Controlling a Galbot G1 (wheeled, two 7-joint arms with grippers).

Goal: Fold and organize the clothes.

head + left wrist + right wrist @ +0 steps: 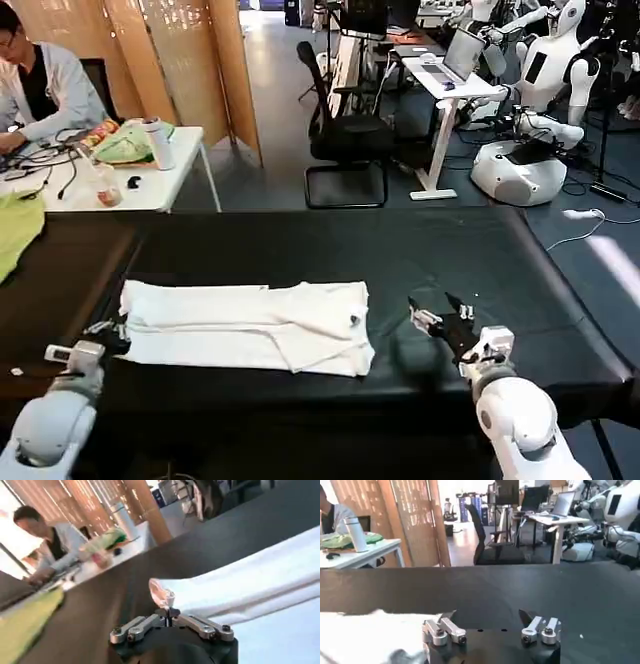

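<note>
A wooden screen (150, 50) stands at upper left behind a white table (150, 185). A black chair (345, 135) sits at top centre on grey floor (275, 90). A white desk (450, 85) is upper right.

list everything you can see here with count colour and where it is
T-shirt: 1, white, folded into a long band, flat on the near middle of the black table
black table: 1, directly ahead of the robot
light green cloth: 1, far left edge of the black table
white side table: 1, behind on the left, cluttered
bottle: 1, white, on the white side table
office chair: 1, black, behind the black table
left hand: 1, at the T-shirt's left end, pinching its edge
right hand: 1, open, on bare table right of the T-shirt
</note>
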